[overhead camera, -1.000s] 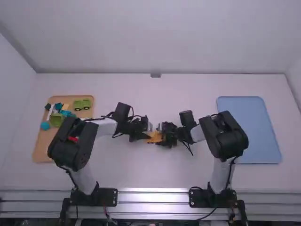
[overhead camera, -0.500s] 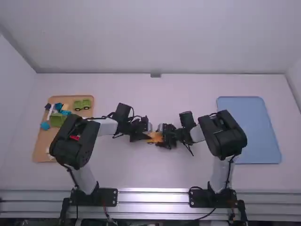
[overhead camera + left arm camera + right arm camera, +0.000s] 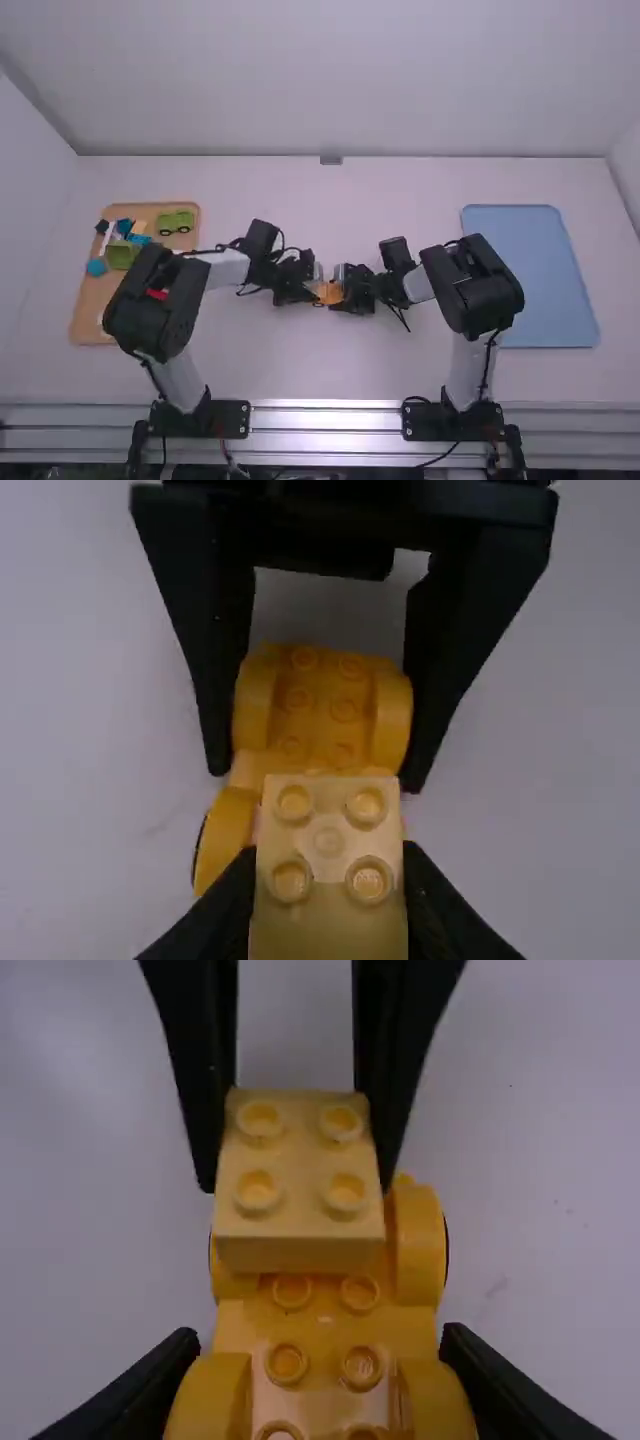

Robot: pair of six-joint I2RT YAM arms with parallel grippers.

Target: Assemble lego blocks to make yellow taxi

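Block (image 3: 330, 920): one, pinched in left gripper (image 3: 296, 1182), over the car's (image 3: 321, 715) left-arm end; contact indeterminable. Car: long axis gripper to gripper, right gripper (image 3: 315, 777) closed on opposite end. Probable next: block pressed down.

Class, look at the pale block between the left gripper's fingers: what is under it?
Under the block is part of the yellow base; two of its studs show past the block's edge. The part directly beneath is covered, so whether they touch cannot be told.
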